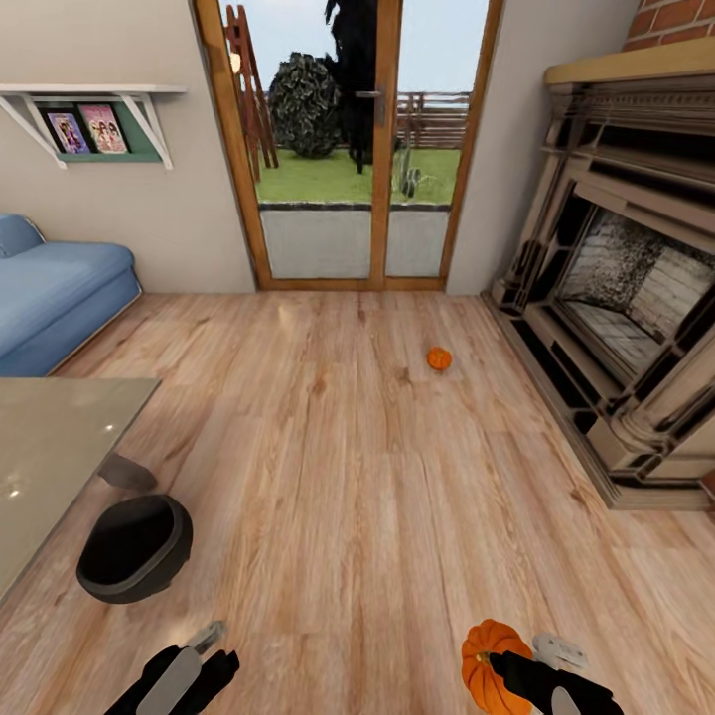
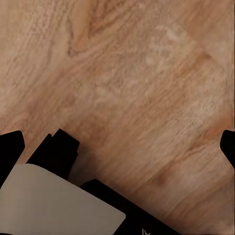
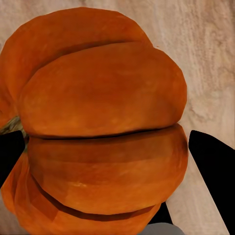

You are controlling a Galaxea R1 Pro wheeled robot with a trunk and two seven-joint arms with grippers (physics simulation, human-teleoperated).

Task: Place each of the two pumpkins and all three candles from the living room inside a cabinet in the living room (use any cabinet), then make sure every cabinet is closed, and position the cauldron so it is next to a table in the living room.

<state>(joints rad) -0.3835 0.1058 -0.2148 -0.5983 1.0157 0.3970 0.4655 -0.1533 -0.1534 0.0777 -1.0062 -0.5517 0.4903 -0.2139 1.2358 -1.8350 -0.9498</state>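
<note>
My right gripper (image 1: pixel 526 660) is shut on a ribbed bright-orange pumpkin (image 1: pixel 487 663) at the lower edge of the head view. In the right wrist view that pumpkin (image 3: pixel 103 112) sits squeezed between the two black fingers (image 3: pixel 210 161). A second small pumpkin (image 1: pixel 439 358) lies on the wooden floor ahead, toward the fireplace. A pale patch of light lies on the floor near the glass door. The black cauldron (image 1: pixel 134 548) rests on the floor beside the table (image 1: pixel 50 467) at left. My left gripper (image 1: pixel 214 650) hangs open over bare floor, its fingertips (image 2: pixel 10 147) wide apart. The cabinet is out of view.
A blue sofa (image 1: pixel 60 298) stands at the far left under a wall shelf (image 1: pixel 94 109). A large stone fireplace (image 1: pixel 626 288) takes up the right side. The wood-framed glass door (image 1: pixel 348 149) is straight ahead. Wooden floor stretches between them.
</note>
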